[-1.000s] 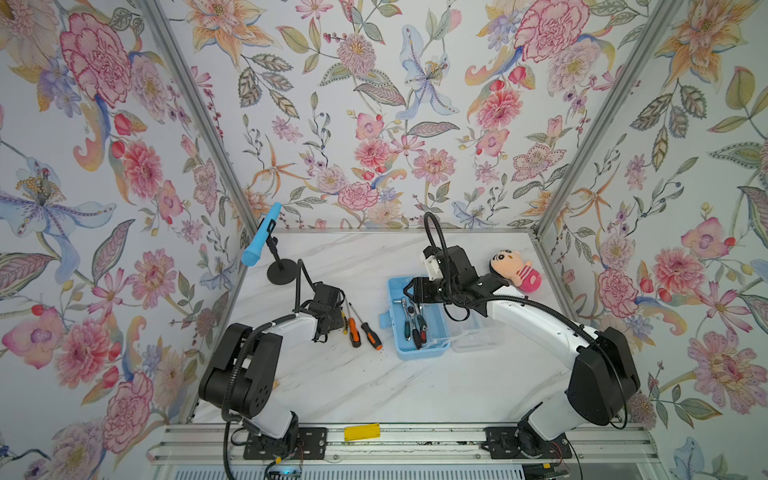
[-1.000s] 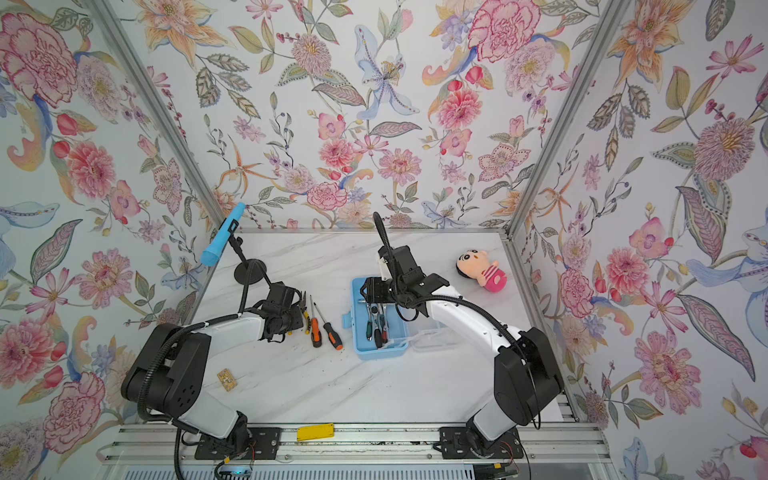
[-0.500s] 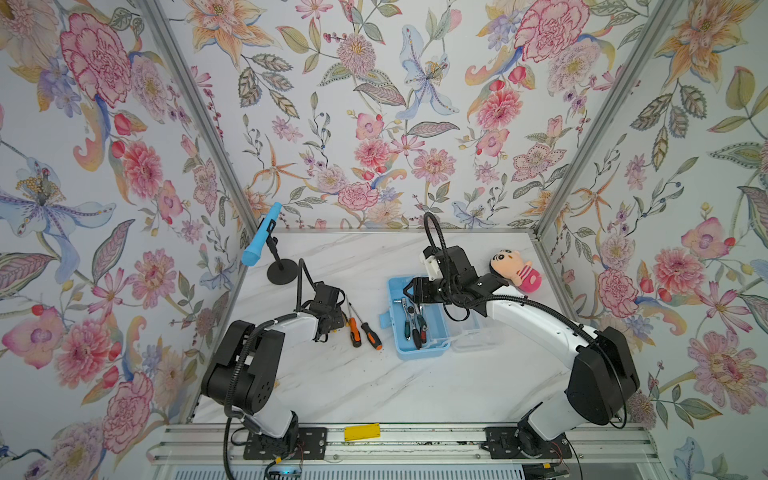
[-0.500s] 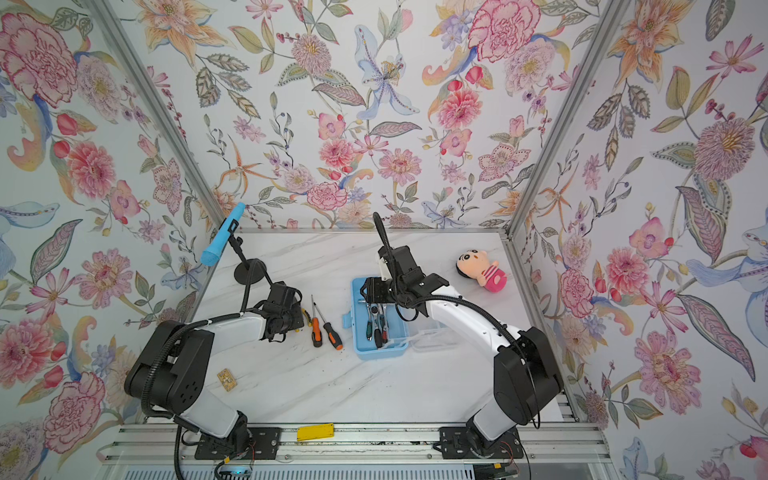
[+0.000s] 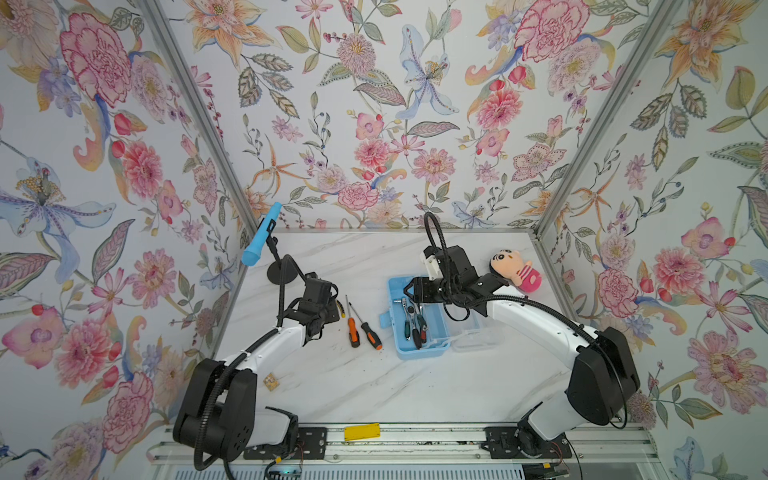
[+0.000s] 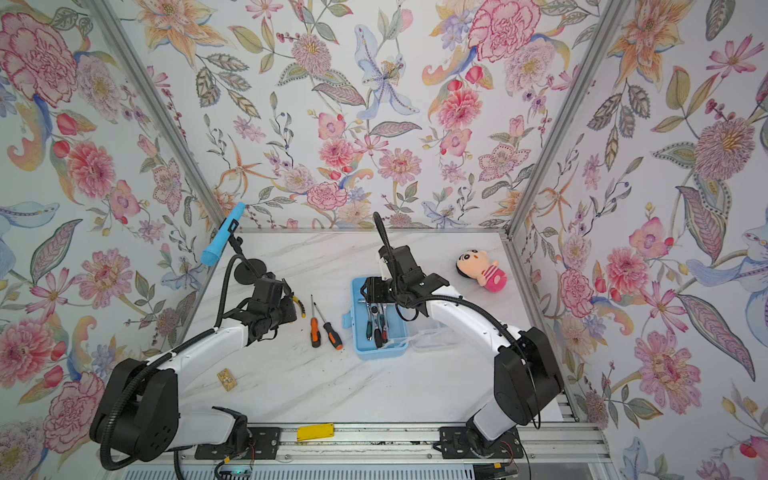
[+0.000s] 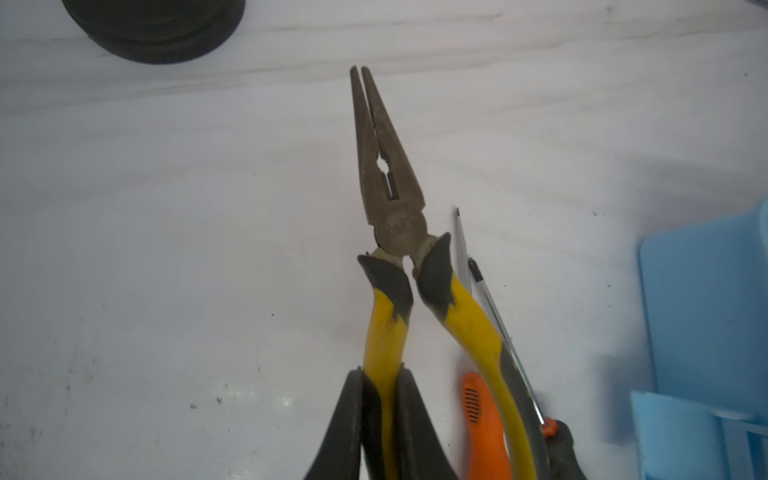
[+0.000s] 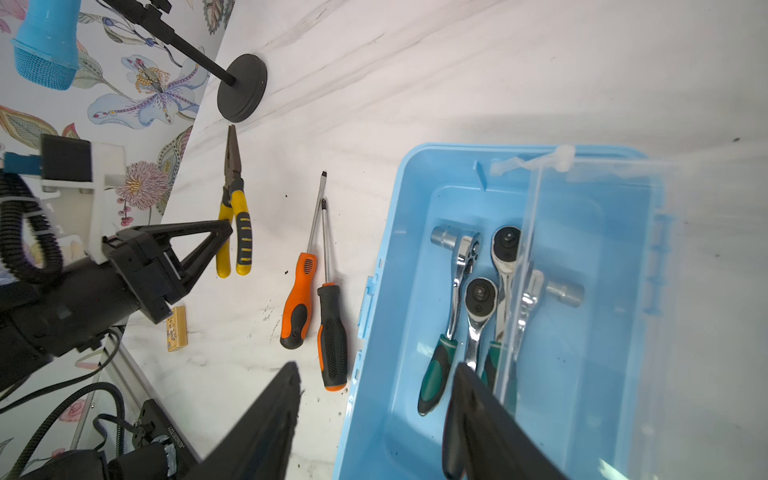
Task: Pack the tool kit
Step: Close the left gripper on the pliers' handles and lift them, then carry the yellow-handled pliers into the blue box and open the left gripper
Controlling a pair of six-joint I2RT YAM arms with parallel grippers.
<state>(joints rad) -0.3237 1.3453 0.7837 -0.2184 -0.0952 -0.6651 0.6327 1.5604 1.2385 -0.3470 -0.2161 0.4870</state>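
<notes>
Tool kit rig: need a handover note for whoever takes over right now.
Left gripper: shut on one yellow handle of the pliers; cannot tell if they are lifted off the table.
Right gripper: open, empty, over the box edge on the screwdriver side.
Done: ratchets in the box, lid open.
Left: pliers and the two screwdrivers lying beside the box go in, then close the lid.
</notes>
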